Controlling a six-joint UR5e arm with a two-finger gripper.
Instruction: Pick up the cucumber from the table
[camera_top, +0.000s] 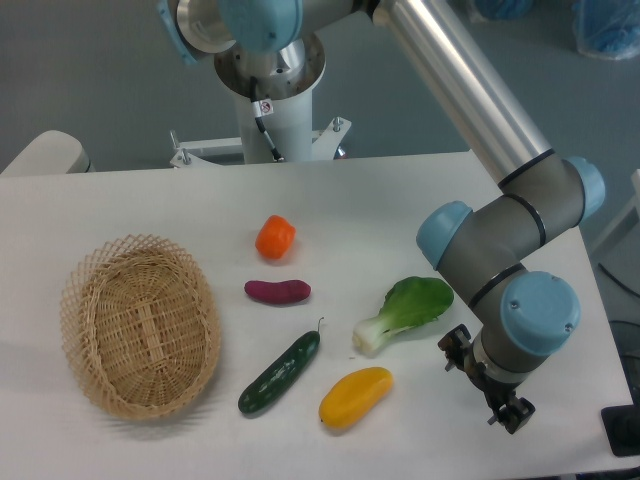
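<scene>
I'm hanging my claw over the right part of the desk, low by the front edge — its fingers are tucked behind my wrist, so I cannot tell how wide it is gaping, and I'm seeing nothing in it. The cucumber is lying flat on the desk, well apart from me, slanting from lower left up to its thin stem tip. It's sitting between the wicker basket and the yellow pepper, with the purple sweet potato above it and the bok choy off to its right. So I'm judging this as the approach step, nothing grasped yet. Next I'm needing to travel left over the pepper, turn my fingers across the cucumber's slant, and come down at its middle.
</scene>
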